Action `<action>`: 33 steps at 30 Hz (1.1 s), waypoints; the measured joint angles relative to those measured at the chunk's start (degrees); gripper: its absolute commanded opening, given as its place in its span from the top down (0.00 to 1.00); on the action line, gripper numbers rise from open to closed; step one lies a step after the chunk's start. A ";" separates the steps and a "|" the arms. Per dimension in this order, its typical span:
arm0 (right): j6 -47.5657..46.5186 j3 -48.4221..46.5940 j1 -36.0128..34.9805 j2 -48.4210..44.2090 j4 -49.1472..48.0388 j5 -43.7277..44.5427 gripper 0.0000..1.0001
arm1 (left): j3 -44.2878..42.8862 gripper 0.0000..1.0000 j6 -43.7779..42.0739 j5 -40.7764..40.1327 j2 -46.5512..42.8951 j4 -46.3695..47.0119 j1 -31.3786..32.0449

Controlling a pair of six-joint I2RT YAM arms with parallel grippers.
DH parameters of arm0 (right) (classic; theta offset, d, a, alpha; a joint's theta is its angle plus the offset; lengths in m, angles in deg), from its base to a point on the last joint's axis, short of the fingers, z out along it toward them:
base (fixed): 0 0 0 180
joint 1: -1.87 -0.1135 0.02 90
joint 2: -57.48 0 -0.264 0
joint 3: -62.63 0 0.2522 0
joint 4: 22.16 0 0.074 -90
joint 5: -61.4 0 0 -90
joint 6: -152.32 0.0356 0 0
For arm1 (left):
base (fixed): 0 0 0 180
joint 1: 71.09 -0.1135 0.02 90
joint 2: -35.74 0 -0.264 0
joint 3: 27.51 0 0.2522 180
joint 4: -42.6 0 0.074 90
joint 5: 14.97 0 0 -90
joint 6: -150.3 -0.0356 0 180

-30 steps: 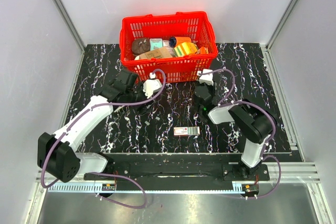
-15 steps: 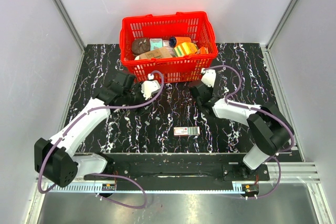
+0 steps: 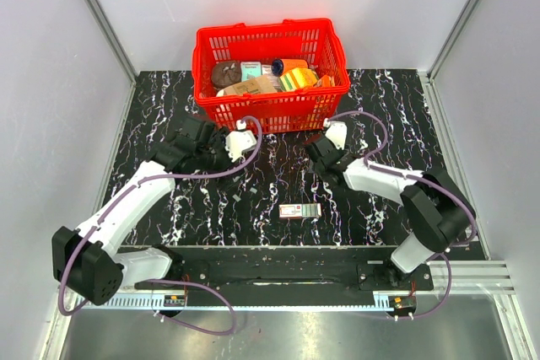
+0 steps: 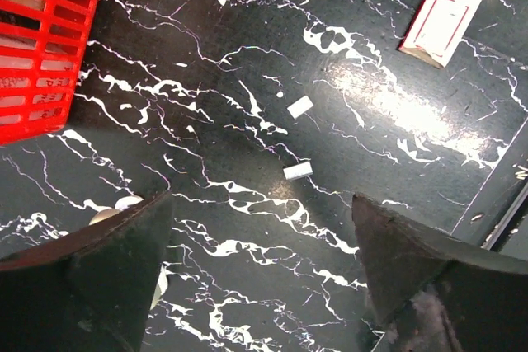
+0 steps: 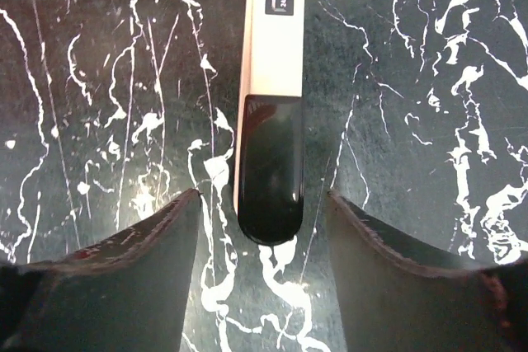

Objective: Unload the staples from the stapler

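The stapler lies flat on the black marble table in the right wrist view, pale body pointing away, its dark glossy end nearest me. My right gripper is open, with one finger on each side of that dark end, not touching it. In the top view the right gripper sits just in front of the basket and hides the stapler. My left gripper is open and empty over bare table; in the top view it is left of the right gripper. Two small white strips lie beyond the left fingers.
A red basket full of groceries stands at the back middle; its corner shows in the left wrist view. A small red-and-white box lies near the front edge and shows in the left wrist view.
The right arm has folded back and lifted its gripper a little from the stapler's dark end. The left gripper has shifted a little left and back.
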 measured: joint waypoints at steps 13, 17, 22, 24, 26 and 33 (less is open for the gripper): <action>6.54 -0.48 -0.48 -15.17 0.09 -12.55 0.05 | -14.78 0.01 1.66 -3.19 3.93 -5.73 0.11; 7.30 -0.42 -7.15 -14.03 -1.81 -9.90 0.04 | -20.92 0.01 1.05 -0.72 9.64 -11.54 -3.10; 7.15 2.25 -17.44 -13.00 -9.11 -7.78 0.05 | -19.89 0.01 -0.02 1.33 18.56 -14.78 -3.26; 7.67 4.83 -17.70 -13.00 -12.17 -7.13 0.05 | -16.44 0.01 -1.86 0.26 16.96 -14.62 -2.12; 8.28 6.56 -17.68 -13.00 -13.16 -6.38 0.05 | -11.30 0.01 -5.16 -3.08 13.22 -12.46 0.55; 8.57 7.06 -19.15 -12.37 -15.28 -3.26 0.14 | 4.94 0.01 -21.92 -8.28 3.10 -6.78 6.03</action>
